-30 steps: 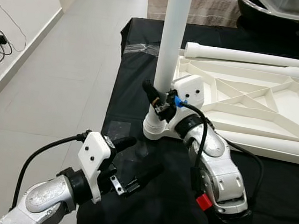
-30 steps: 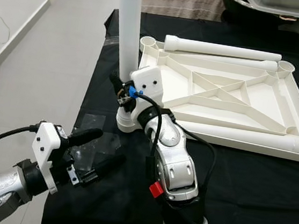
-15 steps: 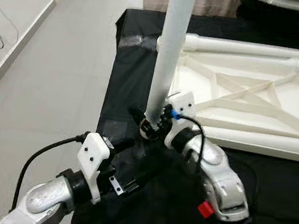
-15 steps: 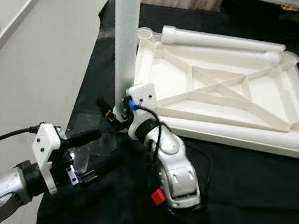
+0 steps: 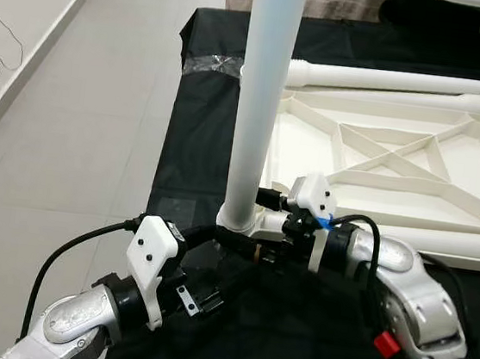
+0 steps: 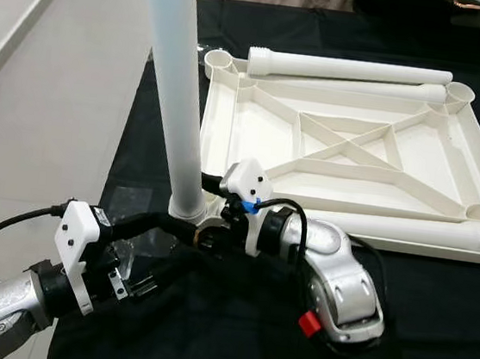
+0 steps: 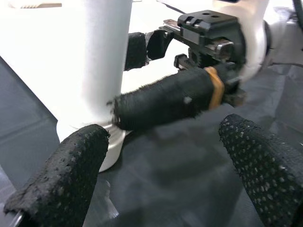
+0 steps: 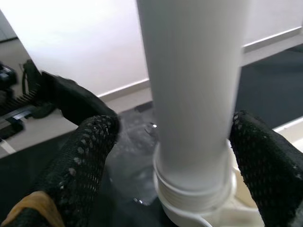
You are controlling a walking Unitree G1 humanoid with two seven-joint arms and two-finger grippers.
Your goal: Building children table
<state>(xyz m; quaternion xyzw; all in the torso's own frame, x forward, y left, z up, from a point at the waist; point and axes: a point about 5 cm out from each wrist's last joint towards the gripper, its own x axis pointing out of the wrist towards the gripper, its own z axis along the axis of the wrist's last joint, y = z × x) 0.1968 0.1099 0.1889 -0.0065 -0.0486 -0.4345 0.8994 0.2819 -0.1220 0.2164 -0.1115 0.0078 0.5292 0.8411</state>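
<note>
Left eye view puts the left end effector (image 5: 213, 267) nearest, low at the near left over the black cloth (image 5: 202, 132), its fingers spread apart and empty, pointing at the base of the upright leg (image 5: 257, 103). A second ago it sat in almost the same place. Just beyond it the right end effector (image 5: 248, 224) now reaches in sideways from the right, where earlier the arm came up from the near side. Its fingers (image 8: 90, 156) straddle the leg just above the threaded collar, one on each side; whether they press on it cannot be told. The leg stands at the near-left corner of the upside-down tabletop (image 5: 398, 163). Farther off, two loose legs (image 5: 381, 79) lie along the tabletop's far edge.
</note>
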